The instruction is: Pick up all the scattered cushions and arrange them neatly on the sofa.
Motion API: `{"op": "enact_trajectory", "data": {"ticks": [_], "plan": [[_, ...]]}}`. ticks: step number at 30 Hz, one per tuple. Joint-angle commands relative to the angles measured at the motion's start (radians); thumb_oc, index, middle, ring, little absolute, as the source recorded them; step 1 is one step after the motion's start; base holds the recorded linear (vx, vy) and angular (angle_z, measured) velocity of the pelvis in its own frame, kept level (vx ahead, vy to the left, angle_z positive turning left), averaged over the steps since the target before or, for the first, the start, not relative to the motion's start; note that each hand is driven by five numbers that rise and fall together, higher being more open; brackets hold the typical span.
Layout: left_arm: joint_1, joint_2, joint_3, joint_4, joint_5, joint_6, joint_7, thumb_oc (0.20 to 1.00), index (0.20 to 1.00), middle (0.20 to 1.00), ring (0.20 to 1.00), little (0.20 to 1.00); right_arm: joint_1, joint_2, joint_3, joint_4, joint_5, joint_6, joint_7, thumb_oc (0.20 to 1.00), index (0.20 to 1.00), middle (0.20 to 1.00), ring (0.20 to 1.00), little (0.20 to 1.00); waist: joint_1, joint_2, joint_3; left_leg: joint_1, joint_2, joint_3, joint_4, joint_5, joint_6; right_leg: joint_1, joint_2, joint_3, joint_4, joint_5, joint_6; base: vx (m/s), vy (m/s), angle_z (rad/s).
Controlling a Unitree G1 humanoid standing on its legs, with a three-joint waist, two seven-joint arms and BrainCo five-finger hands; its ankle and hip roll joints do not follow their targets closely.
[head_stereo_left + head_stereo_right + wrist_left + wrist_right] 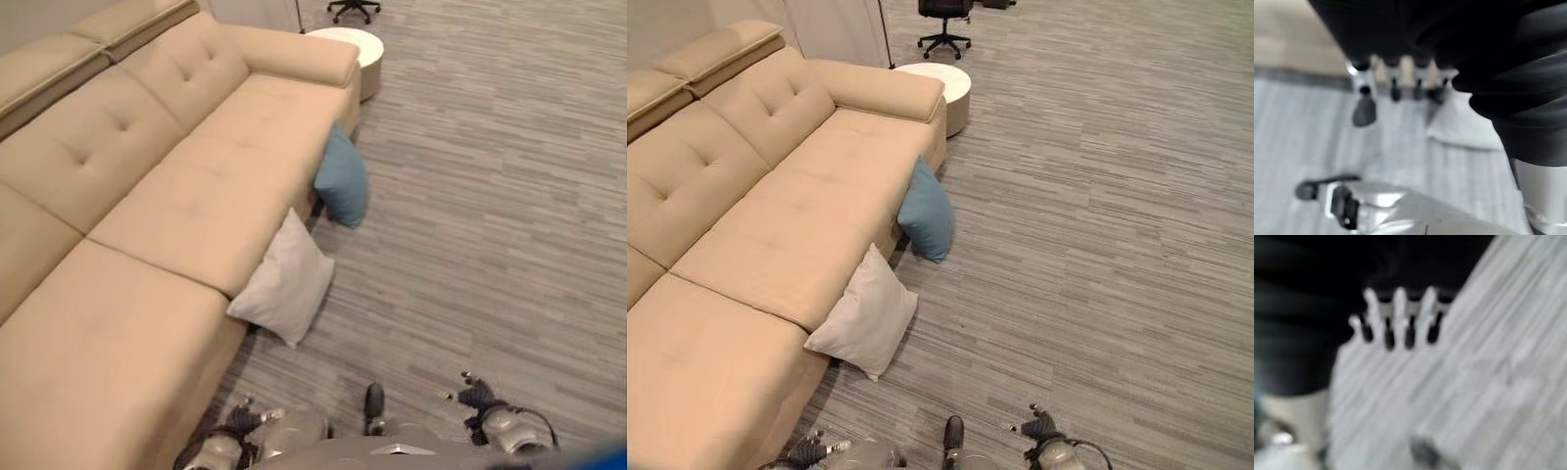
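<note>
A white cushion (pixel 286 277) stands on the carpet, leaning against the front of the beige sofa (pixel 186 196). Farther along, a blue cushion (pixel 342 179) leans on the same sofa front, near the armrest. The part of the sofa's seat in view carries no cushions. My left hand (pixel 240 421) hangs low by the sofa's near corner, fingers relaxed and holding nothing. My right hand (pixel 478 395) hangs over bare carpet, well away from both cushions, also open and holding nothing. In the left wrist view the white cushion (pixel 1464 128) lies past the fingers (pixel 1394 78). The right wrist view has fingers (pixel 1399 308) above striped carpet.
A round white side table (pixel 351 44) stands beyond the sofa's armrest. A black office chair (pixel 945 22) is farther back. Grey striped carpet (pixel 490 215) stretches wide to the right of the sofa.
</note>
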Motion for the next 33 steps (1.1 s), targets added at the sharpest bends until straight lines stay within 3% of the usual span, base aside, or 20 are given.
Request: {"op": "enact_trajectory", "data": {"ticks": [1, 2, 3, 5, 7, 12, 15, 17, 18, 19, 20, 21, 22, 23, 24, 26, 29, 30, 31, 33], "plan": [[-0.027, 0.005, -0.043, -0.017, 0.029, -0.005, -0.011, 1.000, 1.000, 1.000, 1.000, 1.000, 0.042, -0.036, -0.017, -0.025, 0.041, -0.030, 0.001, 1.000, 1.000, 1.000, 1.000, 1.000, -0.012, 0.018, 0.008, 0.006, 0.015, 0.070, -0.200, 0.086, 0.016, 0.078, -0.045, 0.042, -0.011, -0.050, 0.148, 0.12, -0.060, 0.24], [-0.027, 0.005, -0.043, -0.017, 0.029, -0.005, -0.011, 1.000, 1.000, 1.000, 1.000, 1.000, 0.042, -0.036, -0.017, -0.025, 0.041, -0.030, 0.001, 1.000, 1.000, 1.000, 1.000, 1.000, -0.012, 0.018, 0.008, 0.006, 0.015, 0.070, -0.200, 0.086, 0.016, 0.078, -0.045, 0.042, -0.011, -0.050, 0.148, 0.20, -0.077, 0.11], [-0.035, 0.002, -0.054, -0.017, 0.028, -0.006, -0.012, 1.000, 1.000, 1.000, 1.000, 1.000, 0.053, -0.024, -0.023, -0.023, 0.049, -0.037, -0.005, 1.000, 1.000, 1.000, 1.000, 1.000, -0.018, 0.022, -0.002, -0.006, 0.032, 0.177, -0.334, 0.072, 0.024, 0.108, -0.040, -0.003, -0.028, -0.068, 0.154, 0.21, -0.068, 0.19], [-0.036, 0.000, -0.055, -0.022, 0.029, -0.005, -0.015, 1.000, 1.000, 1.000, 1.000, 1.000, 0.060, -0.011, -0.026, -0.025, 0.051, -0.035, -0.006, 1.000, 1.000, 1.000, 1.000, 1.000, -0.025, 0.031, -0.016, -0.007, 0.052, 0.267, -0.427, 0.081, 0.019, 0.145, -0.028, -0.031, -0.042, -0.094, 0.163, 0.25, -0.043, 0.66], [-0.018, -0.001, -0.041, -0.017, 0.020, -0.007, -0.017, 1.000, 1.000, 1.000, 1.000, 1.000, 0.063, 0.007, -0.010, -0.021, 0.031, -0.031, 0.002, 1.000, 1.000, 1.000, 1.000, 1.000, -0.006, 0.035, -0.027, 0.008, 0.036, 0.291, -0.494, 0.121, 0.034, 0.171, -0.012, -0.037, -0.019, -0.112, 0.160, 0.25, 0.069, 0.99], [-0.002, 0.009, -0.019, -0.003, 0.004, -0.005, -0.016, 1.000, 1.000, 1.000, 1.000, 1.000, 0.075, 0.029, 0.009, -0.029, -0.009, -0.034, 0.012, 1.000, 1.000, 1.000, 1.000, 1.000, 0.015, 0.028, -0.053, 0.102, -0.003, 0.221, -0.582, 0.102, 0.073, 0.140, -0.017, -0.054, 0.162, -0.126, 0.205, 0.24, 0.103, -0.08], [-0.004, 0.022, -0.011, -0.009, 0.000, -0.005, -0.017, 1.000, 1.000, 1.000, 1.000, 1.000, 0.071, 0.036, 0.015, -0.036, -0.029, -0.036, 0.022, 1.000, 1.000, 1.000, 1.000, 1.000, 0.007, 0.038, -0.051, 0.154, -0.016, 0.163, -0.613, 0.091, 0.098, 0.050, -0.044, -0.066, 0.386, -0.038, 0.271, 0.16, 0.067, 0.42], [-0.002, 0.024, -0.015, 0.003, 0.002, -0.009, -0.013, 1.000, 1.000, 1.000, 1.000, 1.000, 0.068, 0.036, 0.015, -0.042, -0.024, -0.041, 0.023, 1.000, 1.000, 1.000, 1.000, 1.000, -0.021, 0.053, -0.053, 0.208, -0.032, 0.056, -0.654, 0.101, 0.100, -0.025, -0.007, 0.015, 0.399, -0.059, 0.253, 0.27, -0.018, 1.02], [-0.001, 0.050, -0.009, 0.012, 0.022, -0.015, -0.021, 1.000, 1.000, 1.000, 1.000, 1.000, 0.022, -0.099, 0.021, -0.154, -0.075, -0.087, 0.052, 1.000, 1.000, 1.000, 1.000, 1.000, -0.029, 0.047, -0.046, 0.215, -0.037, 0.016, -0.648, 0.103, 0.096, -0.045, 0.004, 0.061, 0.367, -0.077, 0.242, 0.33, -0.153, 2.03], [0.004, 0.032, -0.055, 0.018, 0.060, -0.025, -0.023, 1.000, 1.000, 1.000, 1.000, 1.000, -0.065, -0.102, 0.071, -0.374, -0.120, -0.103, -0.059, 1.000, 1.000, 1.000, 1.000, 1.000, -0.039, 0.049, -0.035, 0.228, -0.066, -0.098, -0.648, 0.103, 0.089, -0.084, 0.052, 0.248, 0.260, -0.077, 0.229, 0.28, -0.166, 2.04], [-0.030, 0.018, -0.064, 0.036, 0.053, -0.018, -0.022, 1.000, 1.000, 1.000, 1.000, 1.000, 0.058, -0.027, 0.016, -0.183, -0.013, -0.021, 0.031, 1.000, 1.000, 1.000, 1.000, 1.000, -0.073, 0.049, -0.034, 0.242, -0.072, -0.137, -0.662, 0.101, 0.082, -0.100, 0.085, 0.338, 0.233, -0.063, 0.234, 0.27, -0.170, 2.14], [-0.041, 0.011, -0.058, 0.034, 0.050, -0.015, -0.021, 1.000, 1.000, 1.000, 1.000, 1.000, 0.084, -0.009, -0.001, -0.132, 0.010, -0.039, 0.023, 1.000, 1.000, 1.000, 1.000, 1.000, -0.076, 0.042, -0.038, 0.251, -0.079, -0.161, -0.668, 0.103, 0.077, -0.104, 0.089, 0.358, 0.210, -0.045, 0.237, 0.11, -0.081, 1.94], [-0.041, 0.011, -0.058, 0.034, 0.049, -0.015, -0.021, 1.000, 1.000, 1.000, 1.000, 1.000, 0.084, -0.009, -0.001, -0.130, 0.011, -0.041, 0.023, 1.000, 1.000, 1.000, 1.000, 1.000, -0.079, 0.043, -0.037, 0.254, -0.079, -0.164, -0.669, 0.104, 0.077, -0.101, 0.089, 0.355, 0.209, -0.045, 0.237, 0.09, -0.146, 2.24], [-0.016, 0.018, -0.045, 0.034, 0.040, -0.044, -0.018, 1.000, 1.000, 1.000, 1.000, 1.000, 0.135, 0.010, -0.044, -0.227, 0.247, -0.074, 0.196, 1.000, 1.000, 1.000, 1.000, 1.000, -0.086, 0.037, -0.033, 0.254, -0.091, -0.215, -0.668, 0.108, 0.061, -0.079, 0.062, 0.342, 0.148, -0.027, 0.227, 0.03, -0.094, 1.68], [-0.016, 0.018, -0.045, 0.034, 0.040, -0.044, -0.018, 1.000, 1.000, 1.000, 1.000, 1.000, 0.135, 0.010, -0.044, -0.227, 0.247, -0.074, 0.196, 1.000, 1.000, 1.000, 1.000, 1.000, -0.086, 0.037, -0.033, 0.253, -0.092, -0.215, -0.668, 0.109, 0.061, -0.080, 0.062, 0.341, 0.148, -0.027, 0.227, 0.06, -0.176, 1.02], [-0.048, 0.020, -0.071, 0.041, 0.039, -0.035, -0.024, 1.000, 1.000, 1.000, 1.000, 1.000, 0.084, -0.032, -0.012, -0.060, 0.024, -0.040, 0.027, 1.000, 1.000, 1.000, 1.000, 1.000, -0.073, 0.024, -0.044, 0.240, -0.092, -0.278, -0.673, 0.114, 0.025, -0.048, 0.034, 0.289, 0.085, -0.026, 0.211, 0.06, -0.211, 1.26], [-0.057, 0.022, -0.073, 0.049, 0.041, -0.036, -0.020, 1.000, 1.000, 1.000, 1.000, 1.000, 0.079, -0.031, -0.008, -0.058, 0.023, -0.035, 0.026, 1.000, 1.000, 1.000, 1.000, 1.000, -0.077, 0.016, -0.043, 0.222, -0.082, -0.275, -0.652, 0.103, 0.011, -0.018, 0.015, 0.237, 0.044, -0.025, 0.205, 0.03, -0.208, 1.03], [-0.060, 0.017, -0.068, 0.047, 0.031, -0.036, -0.013, 1.000, 1.000, 1.000, 1.000, 1.000, 0.073, -0.025, 0.002, -0.058, 0.029, -0.031, 0.027, 1.000, 1.000, 1.000, 1.000, 1.000, -0.083, 0.005, -0.027, 0.175, -0.064, -0.201, -0.592, 0.082, 0.001, 0.002, -0.004, 0.197, 0.024, -0.022, 0.197, 0.01, -0.168, 0.84], [-0.060, 0.017, -0.068, 0.047, 0.031, -0.035, -0.013, 1.000, 1.000, 1.000, 1.000, 1.000, 0.073, -0.025, 0.003, -0.057, 0.029, -0.032, 0.027, 1.000, 1.000, 1.000, 1.000, 1.000, -0.083, 0.006, -0.026, 0.173, -0.065, -0.201, -0.587, 0.079, 0.001, 0.002, -0.003, 0.196, 0.024, -0.022, 0.197, -0.02, -0.174, 0.96], [-0.057, 0.013, -0.062, 0.042, 0.027, -0.035, -0.008, 1.000, 1.000, 1.000, 1.000, 1.000, 0.072, -0.016, 0.001, -0.039, 0.039, -0.031, 0.028, 1.000, 1.000, 1.000, 1.000, 1.000, -0.089, 0.003, -0.011, 0.133, -0.022, -0.028, -0.554, 0.067, 0.005, 0.034, -0.025, 0.122, 0.001, -0.032, 0.188, -0.03, -0.097, 0.67]]}}
